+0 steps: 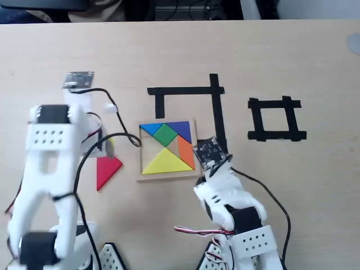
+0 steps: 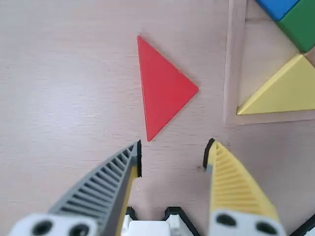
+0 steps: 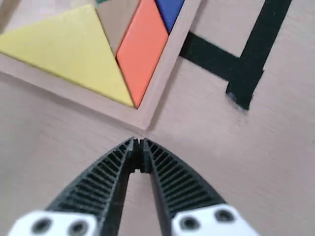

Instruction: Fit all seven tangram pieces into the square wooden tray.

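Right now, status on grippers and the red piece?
Left gripper open, short of red triangle. Right gripper shut, empty, at tray corner. Nothing in the way.

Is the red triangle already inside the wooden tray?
No, the red triangle lies on the table, outside the tray rim.

Left hand (image 2: 174,147) fingers spread, empty; right hand (image 3: 139,143) fingers pressed together, empty.

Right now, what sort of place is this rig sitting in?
Probably a lab or office workbench set up for robot trials. It has a wood-look tabletop, black tape squares marking zones on it, and a wooden tangram tray laid out as a test task.
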`<state>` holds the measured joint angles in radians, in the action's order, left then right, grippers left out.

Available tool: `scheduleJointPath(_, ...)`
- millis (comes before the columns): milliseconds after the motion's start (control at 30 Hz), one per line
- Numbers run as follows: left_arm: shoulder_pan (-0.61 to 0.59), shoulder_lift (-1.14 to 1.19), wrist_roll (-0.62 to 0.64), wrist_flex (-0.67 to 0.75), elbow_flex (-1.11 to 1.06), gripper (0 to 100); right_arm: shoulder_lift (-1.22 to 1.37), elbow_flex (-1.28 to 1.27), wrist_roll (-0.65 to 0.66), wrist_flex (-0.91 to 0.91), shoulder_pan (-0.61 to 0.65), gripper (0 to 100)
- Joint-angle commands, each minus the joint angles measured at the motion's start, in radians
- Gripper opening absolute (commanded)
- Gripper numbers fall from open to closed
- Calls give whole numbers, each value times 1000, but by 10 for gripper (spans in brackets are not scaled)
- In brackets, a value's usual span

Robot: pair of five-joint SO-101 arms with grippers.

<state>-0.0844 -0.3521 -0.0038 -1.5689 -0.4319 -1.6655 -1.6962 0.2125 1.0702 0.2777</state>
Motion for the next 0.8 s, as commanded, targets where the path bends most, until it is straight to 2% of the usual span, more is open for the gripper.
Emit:
scheduleJointPath(0,8,115,12,35,44,225,-10,19,12,-140,-66,13)
scheduleJointPath(67,-5,176,8,81,44,202,-10,24,12,-219,-100,15)
scheduleJointPath(167,13,229,17,203,-18,195,-8,61,20,-250,-68,15)
scheduleJointPath(333,45,229,107,407,-185,294,-10,31,250,-239,-12,16)
scheduleJointPath(633,-91,226,107,450,-257,314,-2,1,290,-261,-12,16)
scheduleJointPath(767,-59,239,107,496,-308,314,-1,1,290,-261,-12,16)
